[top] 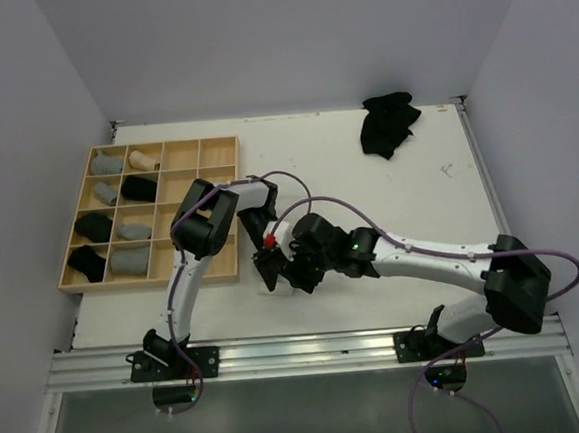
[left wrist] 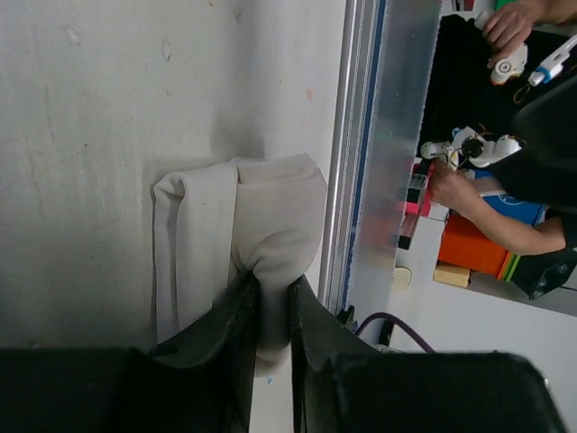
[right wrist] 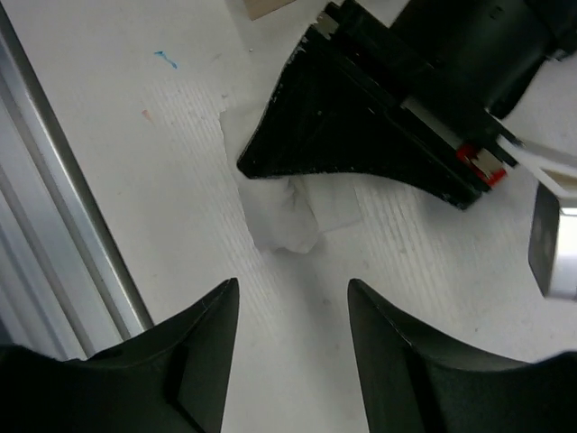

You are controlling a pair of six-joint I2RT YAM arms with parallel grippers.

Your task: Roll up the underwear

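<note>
A white underwear [left wrist: 236,225], folded into a narrow band, lies on the white table close to the near metal rail. My left gripper [left wrist: 273,290] is shut on its near end, and the cloth bunches between the two black fingers. In the right wrist view the same white underwear [right wrist: 281,215] shows under the left gripper [right wrist: 361,135]. My right gripper [right wrist: 293,284] is open just short of the cloth, with nothing between its fingers. From above, both grippers meet at the table's front centre [top: 270,263] and hide the cloth. A black underwear [top: 389,121] lies crumpled at the far right.
A wooden grid tray [top: 163,144] at the left holds several grey, black and beige rolls. The aluminium rail [left wrist: 397,162] runs along the near table edge right beside the cloth. White walls enclose the table on three sides.
</note>
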